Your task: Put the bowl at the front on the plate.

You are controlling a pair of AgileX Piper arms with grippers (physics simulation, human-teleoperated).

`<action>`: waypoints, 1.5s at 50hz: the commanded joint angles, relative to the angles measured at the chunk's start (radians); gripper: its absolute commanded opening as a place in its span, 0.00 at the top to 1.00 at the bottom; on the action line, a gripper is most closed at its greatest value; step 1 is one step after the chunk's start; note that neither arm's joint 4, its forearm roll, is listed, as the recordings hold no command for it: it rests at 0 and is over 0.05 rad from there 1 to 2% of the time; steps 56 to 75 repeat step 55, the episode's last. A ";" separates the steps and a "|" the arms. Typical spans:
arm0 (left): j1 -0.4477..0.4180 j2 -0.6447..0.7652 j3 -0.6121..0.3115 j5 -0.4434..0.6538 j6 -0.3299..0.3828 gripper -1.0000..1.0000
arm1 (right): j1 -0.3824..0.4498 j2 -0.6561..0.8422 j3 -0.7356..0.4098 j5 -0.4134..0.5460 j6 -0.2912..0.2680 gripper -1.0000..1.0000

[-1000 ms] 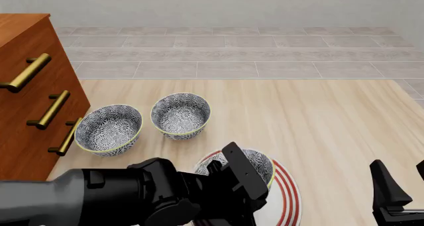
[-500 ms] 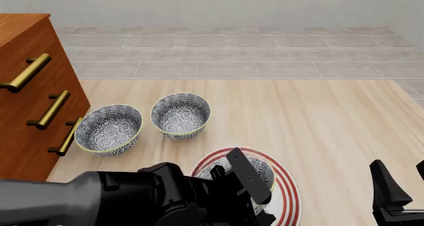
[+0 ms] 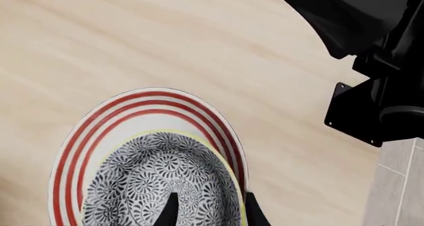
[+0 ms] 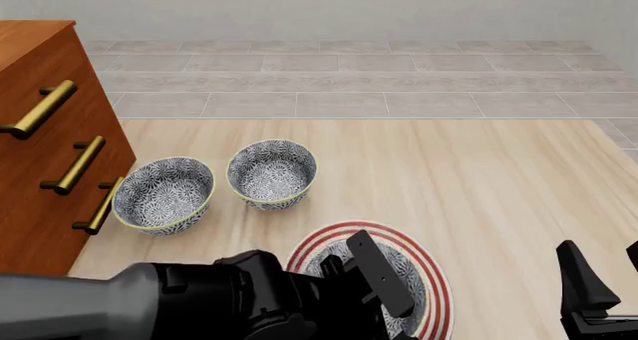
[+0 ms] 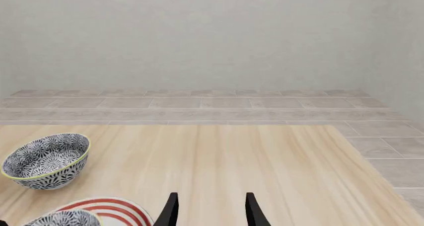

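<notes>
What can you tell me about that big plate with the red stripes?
The plate is large, round, flat and white, with three red rings running round its rim; it looks like glazed ceramic. It lies flat on the light wooden table, near the front edge. A blue-and-white patterned bowl with a thin yellow rim sits in it, off-centre towards one side of the rim. The left hand is at that bowl, its fingers astride the rim, and the arm hides part of the plate from the front.

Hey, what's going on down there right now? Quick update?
Left gripper straddles the bowl's rim, bowl over the plate. Right gripper open, idle beside it. Two spare bowls stand apart, nothing blocking.
</notes>
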 commanded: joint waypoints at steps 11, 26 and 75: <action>-0.016 -0.147 -0.004 0.106 0.017 0.00 | 0.000 -0.003 0.004 -0.002 0.000 0.00; 0.026 -0.382 0.092 0.206 0.061 0.00 | 0.000 -0.002 0.004 -0.002 0.000 0.00; 0.123 -0.889 0.157 0.500 0.022 0.00 | 0.000 -0.002 0.004 -0.002 0.000 0.00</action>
